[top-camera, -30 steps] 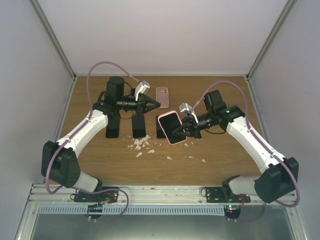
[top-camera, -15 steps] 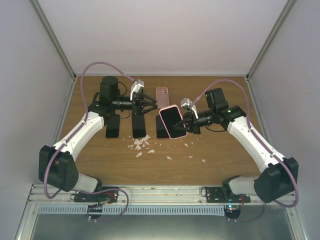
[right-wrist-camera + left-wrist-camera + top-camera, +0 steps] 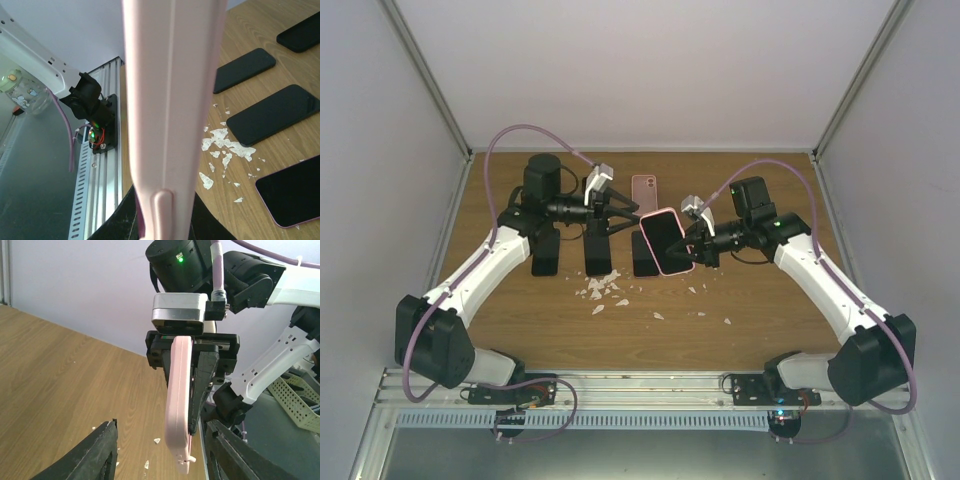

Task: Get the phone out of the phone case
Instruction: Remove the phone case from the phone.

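**Cased phone held in mid-air between two pincers, above a hard surface**

The wooden surface (image 3: pixel 760 300) lies below the lift, so any slip likely ends in a drop onto it. The right pincer (image 3: pixel 692 254) is clamped on the right long side of the pink phone case (image 3: pixel 175 405), holding it tilted and clear of the surface. The phone (image 3: pixel 666 240) sits inside it, dark screen facing up. The left pincer (image 3: pixel 632 212) has its jaws apart just beside the case's far corner; I cannot tell whether it touches. If it pushes or peels harder than that single side grip can resist, the case could twist loose. The phone could also pop out with nothing to catch it. Several dark phones (image 3: pixel 597 250) and white scraps (image 3: pixel 602 290) lie underneath, so a falling handset might strike one.
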